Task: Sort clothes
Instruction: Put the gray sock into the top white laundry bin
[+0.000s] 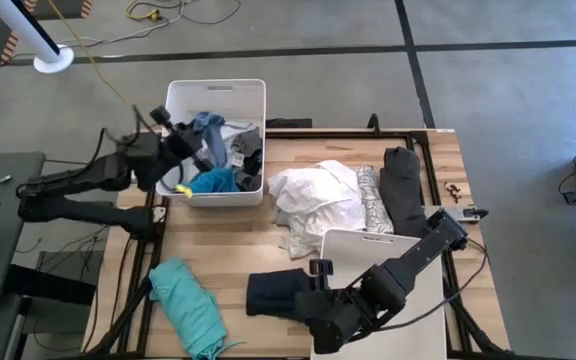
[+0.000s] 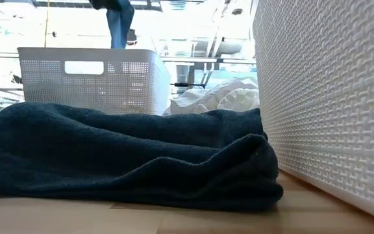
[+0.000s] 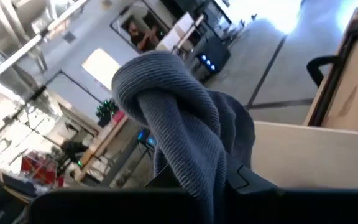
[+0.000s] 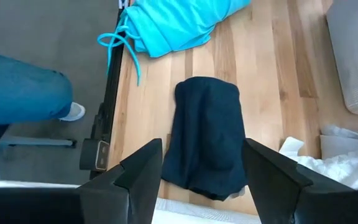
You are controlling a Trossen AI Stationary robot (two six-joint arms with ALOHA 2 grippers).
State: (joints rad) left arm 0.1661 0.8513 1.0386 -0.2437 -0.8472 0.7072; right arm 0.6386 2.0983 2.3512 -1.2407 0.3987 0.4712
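Observation:
My left gripper (image 1: pixel 176 127) is over the far white bin (image 1: pixel 216 92) and is shut on a blue-grey ribbed garment (image 3: pixel 179 118), which also shows high up in the low view (image 2: pixel 119 26). The bin holds blue (image 1: pixel 213 181), dark grey (image 1: pixel 249 150) and white clothes. My right gripper (image 4: pixel 201 145) is open above a dark navy garment (image 4: pixel 207 137) that lies flat on the table near the front (image 1: pixel 276 295); its fingers stand on either side without touching. A teal garment (image 1: pixel 188 305), a white one (image 1: pixel 318 195), a patterned one (image 1: pixel 369 200) and a dark grey one (image 1: pixel 400 185) lie on the table. My left gripper holds the blue-grey garment by a bunched, twisted part (image 3: pixel 166 106). The cloth itself covers the fingers, so the place of contact does not show. The garment hangs below the gripper (image 2: pixel 119 32) over the far bin, with its lower end about at the bin's rim.
A second white bin (image 1: pixel 368 250) stands at the near right, partly under my right arm, its wall close beside the navy garment (image 2: pixel 330 97). A person's leg in jeans (image 4: pixel 17 87) stands by the table's edge near the teal garment (image 4: pixel 179 22).

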